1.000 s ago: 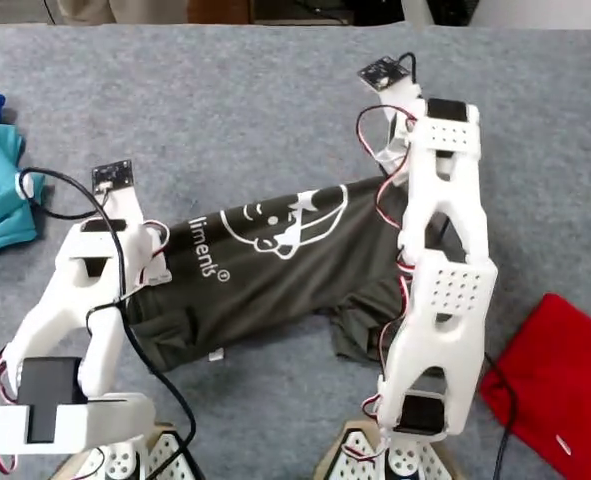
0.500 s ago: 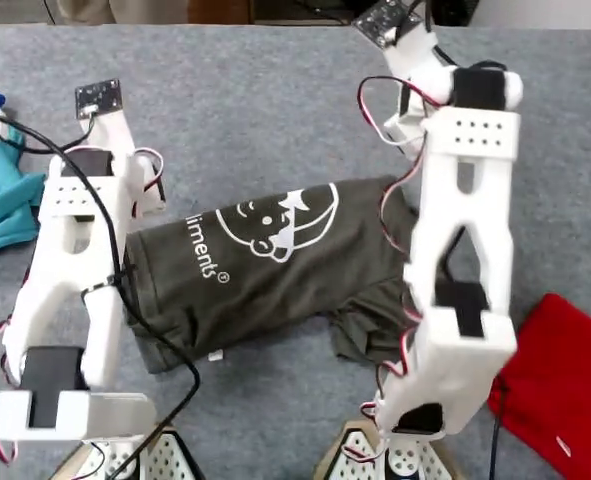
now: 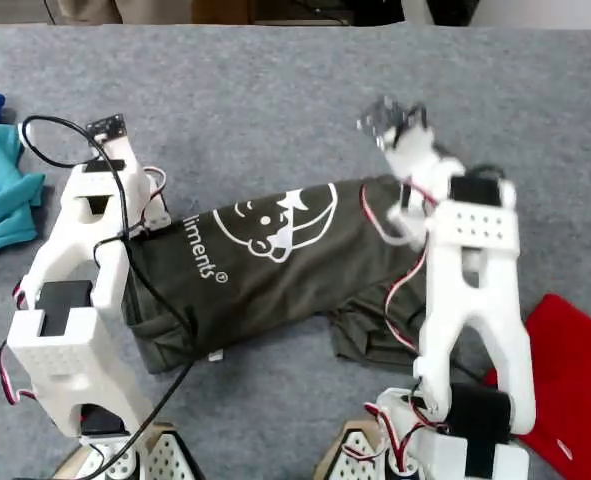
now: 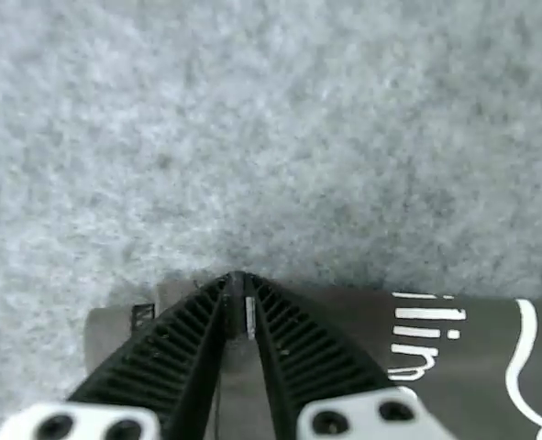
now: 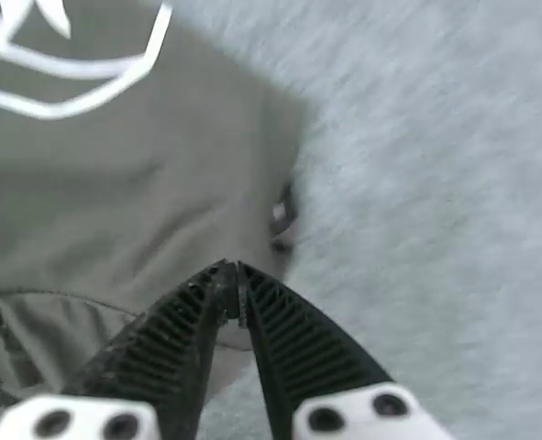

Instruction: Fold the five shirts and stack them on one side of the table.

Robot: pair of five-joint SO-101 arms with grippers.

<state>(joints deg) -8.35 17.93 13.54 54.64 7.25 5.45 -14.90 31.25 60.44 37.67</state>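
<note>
**A:** High view?
**B:** A dark olive cloth shirt (image 3: 275,270) with white lettering lies mid-way along the grey felt table (image 3: 275,90). The left arm (image 3: 80,250) and right arm (image 3: 470,270) bend down over its ends.
**A:** Left wrist view?
**B:** The left gripper (image 4: 237,280) is clenched at the shirt's edge.
**A:** Right wrist view?
**B:** The right gripper (image 5: 231,268) is clenched over the shirt's corner.

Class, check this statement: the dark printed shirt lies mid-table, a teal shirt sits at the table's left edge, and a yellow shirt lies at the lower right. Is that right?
Not quite. The high view shows a red shirt at the lower right, not a yellow one. The dark printed shirt does lie mid-table, and the teal shirt sits at its left edge.
</note>
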